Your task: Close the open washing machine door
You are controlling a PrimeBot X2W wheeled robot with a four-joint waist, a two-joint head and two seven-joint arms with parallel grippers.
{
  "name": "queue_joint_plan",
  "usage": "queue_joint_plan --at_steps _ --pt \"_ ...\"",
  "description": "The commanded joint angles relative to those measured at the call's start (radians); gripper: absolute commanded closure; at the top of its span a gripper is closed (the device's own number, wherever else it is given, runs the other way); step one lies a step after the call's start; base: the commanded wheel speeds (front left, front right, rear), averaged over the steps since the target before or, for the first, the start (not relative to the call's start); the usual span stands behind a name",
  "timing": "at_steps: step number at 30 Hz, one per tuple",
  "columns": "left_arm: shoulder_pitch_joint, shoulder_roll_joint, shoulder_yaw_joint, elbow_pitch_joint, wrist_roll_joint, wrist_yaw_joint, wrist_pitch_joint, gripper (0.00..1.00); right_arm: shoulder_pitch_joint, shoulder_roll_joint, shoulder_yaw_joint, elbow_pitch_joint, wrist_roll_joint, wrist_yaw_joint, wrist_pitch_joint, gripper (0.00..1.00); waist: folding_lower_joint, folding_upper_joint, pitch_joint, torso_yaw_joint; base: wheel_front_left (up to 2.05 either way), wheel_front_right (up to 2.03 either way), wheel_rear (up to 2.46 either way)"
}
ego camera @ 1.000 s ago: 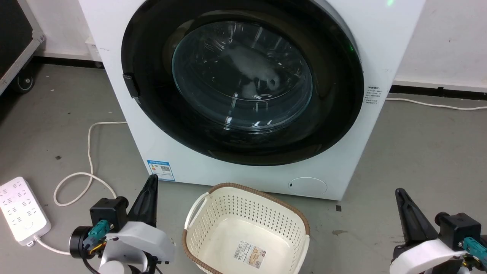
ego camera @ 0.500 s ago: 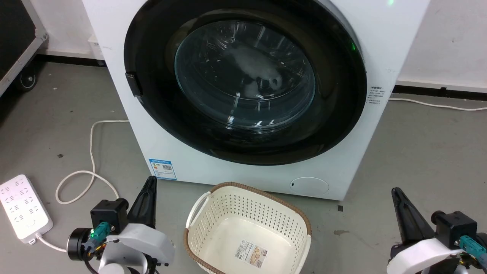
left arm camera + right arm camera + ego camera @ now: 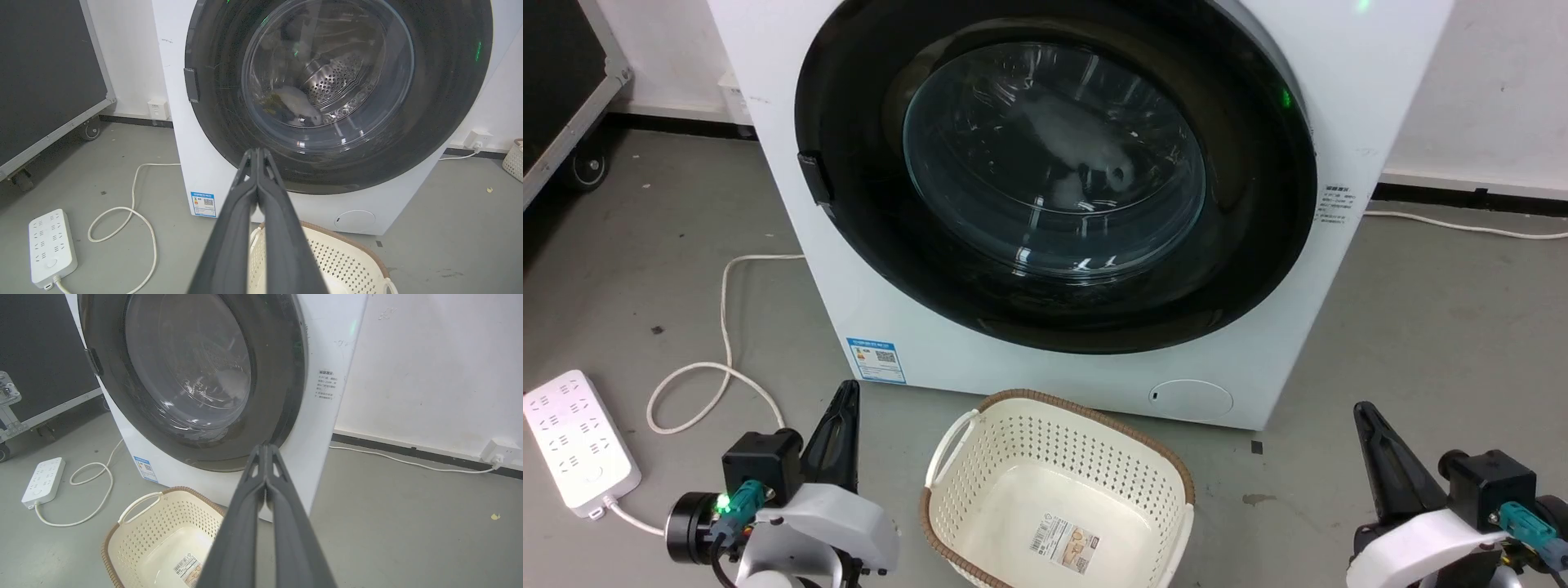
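Note:
The white washing machine [image 3: 980, 359] stands ahead, with a blue sticker [image 3: 876, 360] and a round lower cap [image 3: 1192, 400] on its front. Its door [image 3: 1054, 163], glossy black rim around a bulging glass bowl, lies flat against the front, latch side at the left [image 3: 814, 178]. Through the glass [image 3: 327, 77] I see the steel drum and a pale item inside. My left gripper [image 3: 846, 392] is low at the lower left, fingers pressed together, holding nothing [image 3: 258, 153]. My right gripper [image 3: 1361, 411] sits at the lower right, likewise shut and empty [image 3: 265, 448]. Both are well short of the door.
A cream perforated basket [image 3: 947, 482] with a brown rim sits on the floor between the grippers, before the washer. A white power strip [image 3: 572, 445] and looped cord [image 3: 723, 359] lie at the left. A black wheeled case [image 3: 45, 81] stands far left. A wall socket [image 3: 500, 451] is at the right.
The whole head picture has shifted slightly right, so the camera moved. Both grippers stay low and shut; the door stays flat against the washer.

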Motion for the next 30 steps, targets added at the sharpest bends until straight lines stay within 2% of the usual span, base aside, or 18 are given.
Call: queue_joint_plan --at_steps 1,30 --pt "0.017 -0.006 0.008 -0.009 0.014 0.0 0.006 1.0 0.002 0.001 0.004 -0.007 -0.009 0.0 0.002 1.0 -0.0001 -0.0001 0.0 0.001 0.0 0.0 0.0" --pt "0.051 -0.041 0.047 -0.061 0.102 0.0 0.041 1.0 0.003 0.002 0.034 -0.029 -0.02 -0.001 0.032 1.0 -0.0001 -0.0001 0.004 0.015 0.0 0.0 0.0"
